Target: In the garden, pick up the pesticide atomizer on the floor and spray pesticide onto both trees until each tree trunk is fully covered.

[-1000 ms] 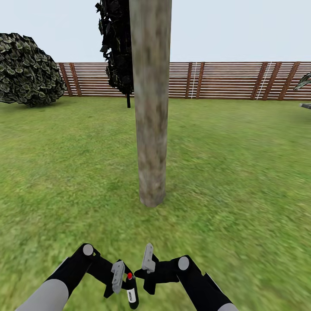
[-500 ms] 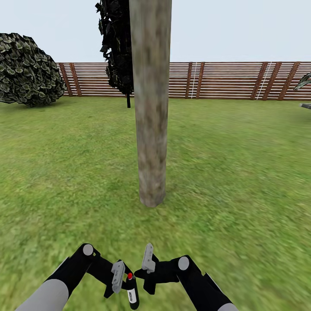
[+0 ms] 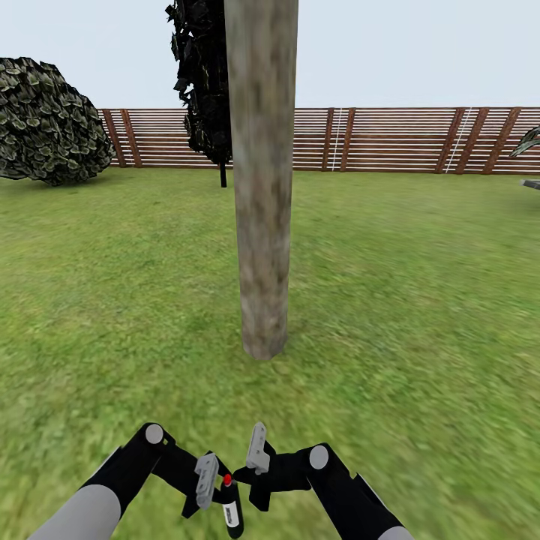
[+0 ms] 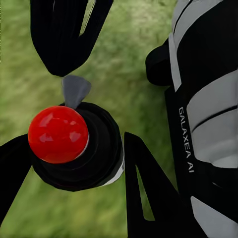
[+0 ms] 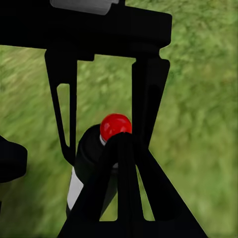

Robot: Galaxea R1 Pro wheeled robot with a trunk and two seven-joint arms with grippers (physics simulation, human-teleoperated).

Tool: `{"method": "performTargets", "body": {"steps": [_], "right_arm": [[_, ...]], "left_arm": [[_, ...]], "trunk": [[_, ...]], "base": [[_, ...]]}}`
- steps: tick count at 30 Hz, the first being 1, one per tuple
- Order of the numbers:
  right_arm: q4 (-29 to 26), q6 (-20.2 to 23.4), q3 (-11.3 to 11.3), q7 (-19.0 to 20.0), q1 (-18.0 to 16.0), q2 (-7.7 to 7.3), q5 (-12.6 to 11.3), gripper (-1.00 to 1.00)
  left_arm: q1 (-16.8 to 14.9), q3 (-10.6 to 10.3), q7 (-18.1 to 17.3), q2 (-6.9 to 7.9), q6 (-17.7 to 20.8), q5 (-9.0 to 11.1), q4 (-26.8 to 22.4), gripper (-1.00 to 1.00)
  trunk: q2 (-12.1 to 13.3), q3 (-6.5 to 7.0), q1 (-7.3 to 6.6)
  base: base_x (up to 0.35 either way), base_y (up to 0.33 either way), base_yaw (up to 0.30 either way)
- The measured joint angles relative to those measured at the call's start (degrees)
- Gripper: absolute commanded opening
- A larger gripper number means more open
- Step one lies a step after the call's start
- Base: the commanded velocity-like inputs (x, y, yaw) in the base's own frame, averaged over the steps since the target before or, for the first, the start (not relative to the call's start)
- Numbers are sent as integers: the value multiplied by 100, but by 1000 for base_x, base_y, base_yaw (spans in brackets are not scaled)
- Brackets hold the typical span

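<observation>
From the head view we find the left gripper [image 3: 217, 487] closed around the pesticide atomizer [image 3: 229, 508], held upright low in front of the trunk, with the tree trunk [image 3: 261, 180] well ahead; the right gripper [image 3: 251, 469] hangs just beside it, its spread we cannot tell. In the left wrist view the atomizer's red top [image 4: 58, 134] sits between the fingers [image 4: 148, 193]. The right wrist view shows the bottle just beyond its fingers. We judge it light, rigid and smooth; grip the dark body, leaving the top clear.
</observation>
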Motion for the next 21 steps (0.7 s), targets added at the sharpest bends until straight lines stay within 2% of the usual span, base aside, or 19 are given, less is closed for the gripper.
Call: {"method": "performTargets", "body": {"steps": [8, 11, 15, 17, 21], "right_arm": [[0, 0, 0, 0, 0, 0, 0, -100], [0, 0, 0, 0, 0, 0, 0, -100], [0, 0, 0, 0, 0, 0, -4, -100], [0, 0, 0, 0, 0, 0, -8, -100], [0, 0, 0, 5, 0, -3, -9, -100]], "left_arm": [[0, 2, 0, 3, 0, 3, 2, -100], [0, -14, 20, 207, 7, -72, 61, -100], [8, -39, 40, 612, 17, -123, 70, -100], [21, -44, 52, 806, 18, -218, 71, -100], [45, -42, 69, 933, 22, -428, 71, -100]], "trunk": [[0, 0, 0], [0, 0, 0], [0, 0, 0], [0, 0, 0], [0, 0, 0]], "base": [[0, 0, 0], [0, 0, 0], [0, 0, 0], [0, 0, 0], [0, 0, 0]]}}
